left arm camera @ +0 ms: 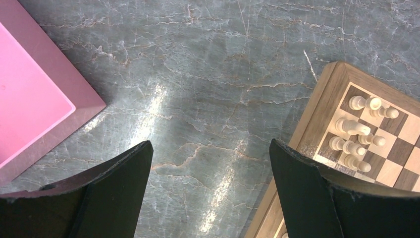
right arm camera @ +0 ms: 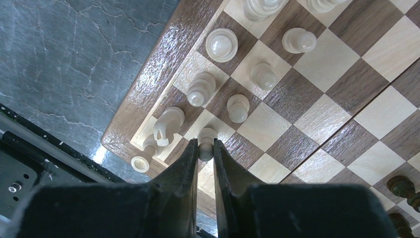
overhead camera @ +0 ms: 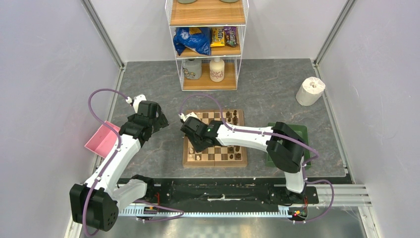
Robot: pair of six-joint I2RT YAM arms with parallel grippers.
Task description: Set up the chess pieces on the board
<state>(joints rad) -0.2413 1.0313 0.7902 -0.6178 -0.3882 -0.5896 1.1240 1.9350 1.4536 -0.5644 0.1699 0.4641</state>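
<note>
The board lies mid-table; its corner shows in the left wrist view and fills the right wrist view. Several cream pieces stand on its near-left squares; one cream rook stands at the corner. Dark pieces stand at the far right, more at the near right. My right gripper is shut on a cream pawn over the near-left squares. My left gripper is open and empty over bare table, left of the board.
A pink tray lies at the left edge, also in the left wrist view. A green tray sits right of the board under my right arm. A paper roll and a wire shelf stand behind.
</note>
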